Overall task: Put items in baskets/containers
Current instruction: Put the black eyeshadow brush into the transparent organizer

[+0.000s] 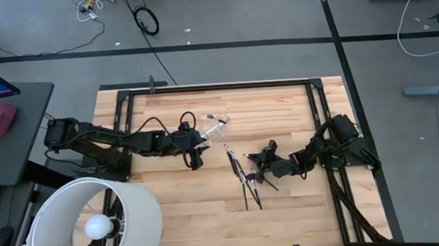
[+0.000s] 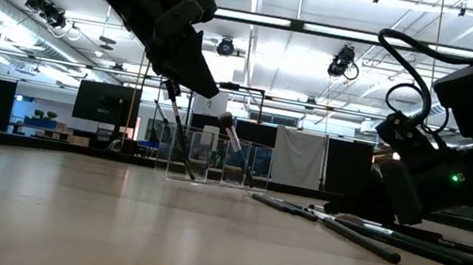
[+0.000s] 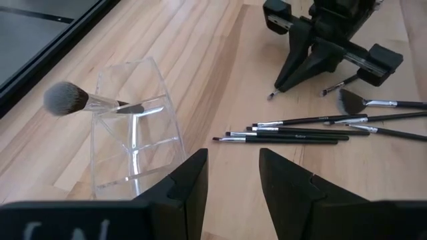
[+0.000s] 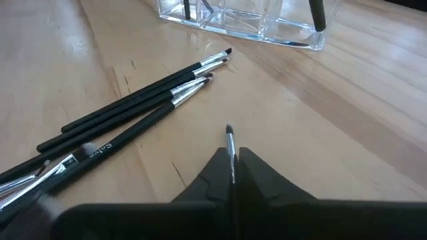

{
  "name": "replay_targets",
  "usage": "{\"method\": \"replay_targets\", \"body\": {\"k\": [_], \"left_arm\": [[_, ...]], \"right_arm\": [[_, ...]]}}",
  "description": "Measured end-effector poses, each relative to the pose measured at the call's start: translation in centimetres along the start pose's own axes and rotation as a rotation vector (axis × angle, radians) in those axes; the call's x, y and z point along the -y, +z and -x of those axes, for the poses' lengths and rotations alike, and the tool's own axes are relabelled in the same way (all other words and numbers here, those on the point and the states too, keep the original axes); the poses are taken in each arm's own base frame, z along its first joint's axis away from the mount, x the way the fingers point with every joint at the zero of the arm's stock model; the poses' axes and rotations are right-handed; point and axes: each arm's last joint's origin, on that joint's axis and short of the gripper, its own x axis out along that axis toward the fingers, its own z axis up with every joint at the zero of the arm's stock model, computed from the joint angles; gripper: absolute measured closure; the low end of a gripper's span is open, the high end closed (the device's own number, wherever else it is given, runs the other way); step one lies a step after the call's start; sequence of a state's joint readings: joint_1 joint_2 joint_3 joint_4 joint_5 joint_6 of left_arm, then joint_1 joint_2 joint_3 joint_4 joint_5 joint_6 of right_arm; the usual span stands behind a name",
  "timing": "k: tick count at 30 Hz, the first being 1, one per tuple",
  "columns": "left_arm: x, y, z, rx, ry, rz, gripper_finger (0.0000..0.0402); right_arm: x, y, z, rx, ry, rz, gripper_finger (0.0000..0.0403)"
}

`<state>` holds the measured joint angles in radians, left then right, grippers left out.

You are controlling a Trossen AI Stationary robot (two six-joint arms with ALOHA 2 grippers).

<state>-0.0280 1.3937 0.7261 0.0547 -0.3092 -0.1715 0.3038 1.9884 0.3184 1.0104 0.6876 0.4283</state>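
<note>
Tabletop: pale wood planks inside a dark frame, carrying both arms, the brushes and the clear container.
Clear container: a see-through plastic holder with dividers, standing near the far middle of the tabletop, just beyond the left gripper.
Brush in container: a fluffy grey-tipped brush leans across the container's rim, head poking out to one side; the right wrist view shows other dark handles standing inside too.
Loose brushes: a bundle of slim dark-handled brushes lies flat on the tabletop between the two arms, several side by side, tips pointing toward the container.
Fan brush: lies among the loose ones, close to the right arm.
Left gripper: hangs well above the tabletop beside the container, fingers released with a clear gap, nothing between them.
Right gripper: low over the tabletop next to the bundle, fingers clenched on a thin brush whose silver collar and small dark tip stick out past the fingertips.
Lampshade: big, white, at the near left corner.
</note>
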Motion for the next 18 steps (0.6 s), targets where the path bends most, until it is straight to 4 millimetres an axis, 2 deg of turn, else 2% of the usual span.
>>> {"method": "replay_targets", "body": {"k": [4,9,13,18], "left_arm": [[0.0,0.1,0.0,0.014,-0.01,0.032,0.0264],[0.8,1.0,0.2,0.09,-0.153,0.026,0.0264],[1.7,1.5,0.5,0.162,-0.229,-0.071,0.0264],[1.8,1.5,0.2,0.183,-0.22,-0.17,0.0264]], "right_arm": [[-0.2,0.3,-0.1,0.029,0.034,0.034,0.0391],[0.0,1.5,-0.5,0.111,0.087,0.058,0.0392],[0.5,3.3,-1.1,0.204,0.185,-0.011,0.0392],[1.0,5.8,-2.0,0.326,0.358,-0.103,0.0392]]}}
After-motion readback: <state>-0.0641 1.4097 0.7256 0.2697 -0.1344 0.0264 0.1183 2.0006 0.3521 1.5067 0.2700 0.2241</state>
